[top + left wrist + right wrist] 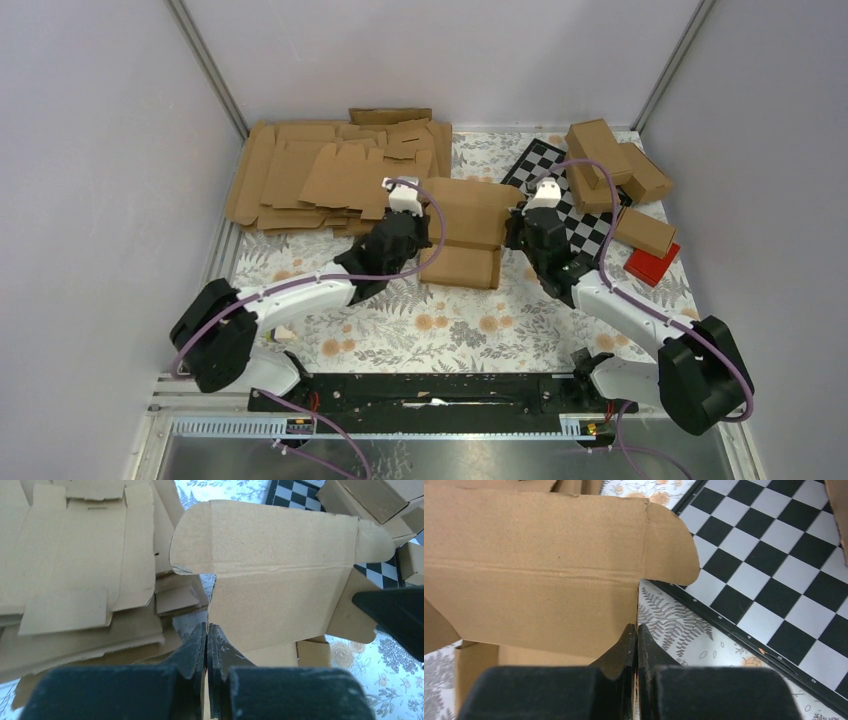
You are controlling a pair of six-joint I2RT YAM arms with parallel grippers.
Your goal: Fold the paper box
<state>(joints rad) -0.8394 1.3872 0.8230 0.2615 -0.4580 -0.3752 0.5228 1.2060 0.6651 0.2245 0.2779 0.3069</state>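
The paper box (470, 225) is a brown cardboard blank, partly raised, in the middle of the table between both arms. My left gripper (425, 238) is shut on its left edge. In the left wrist view the fingertips (206, 630) pinch a thin cardboard edge, and the box's creased panel (270, 570) rises beyond them with rounded flaps at both ends. My right gripper (516, 232) is shut on the box's right edge. The right wrist view has the fingertips (636, 630) closed on the edge of the panel (539, 575). The right gripper's dark finger (395, 615) shows in the left wrist view.
A heap of flat brown blanks (320, 175) lies at the back left. A black-and-white chessboard (570, 200) sits at the back right with several folded cartons (615, 165) on and beside it. A red flat block (652, 263) lies by the right arm.
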